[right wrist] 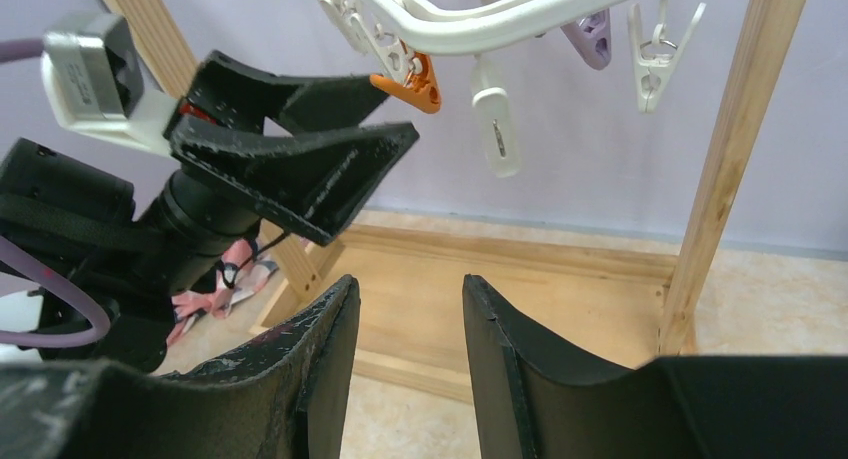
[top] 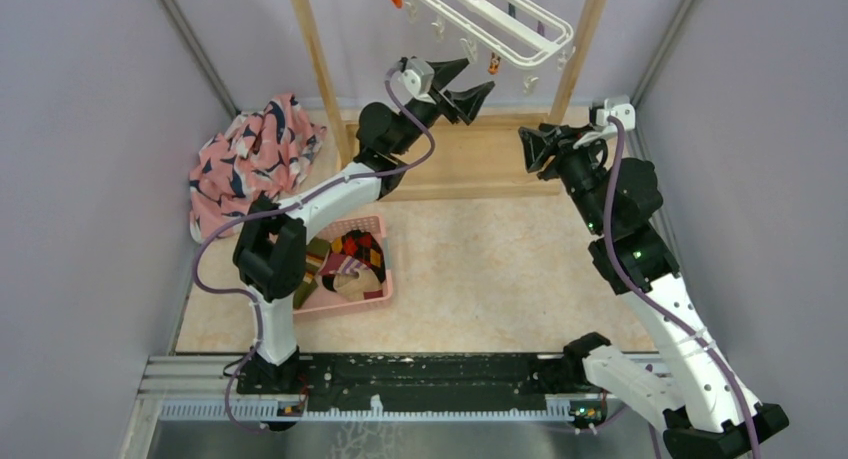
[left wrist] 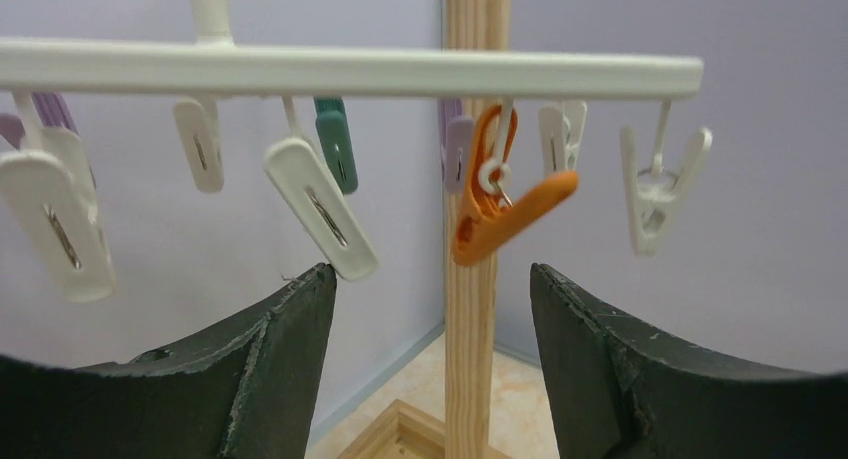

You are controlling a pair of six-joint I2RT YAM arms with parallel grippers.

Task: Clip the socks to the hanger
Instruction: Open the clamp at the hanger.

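Observation:
The white hanger (top: pixel 505 21) hangs from the top of the wooden rack, with small clips dangling under it. My left gripper (top: pixel 478 76) is raised just below it, open and empty. In the left wrist view (left wrist: pixel 432 279) an orange clip (left wrist: pixel 500 201) hangs just above the gap between the jaws, under the hanger bar (left wrist: pixel 350 71). My right gripper (top: pixel 527 149) is open and empty, lower and to the right, pointing at the left gripper (right wrist: pixel 400 109). The socks, a black-red-yellow argyle one (top: pixel 358 249) and an olive striped one (top: pixel 312 269), lie in a pink basket (top: pixel 385 279).
The wooden rack has two upright posts (top: pixel 318 59) and a flat base (top: pixel 470 164) at the back. One post (left wrist: pixel 475 329) stands right ahead of the left gripper. A big pink patterned cloth (top: pixel 250 159) lies at the back left. Lavender-grey walls close in both sides.

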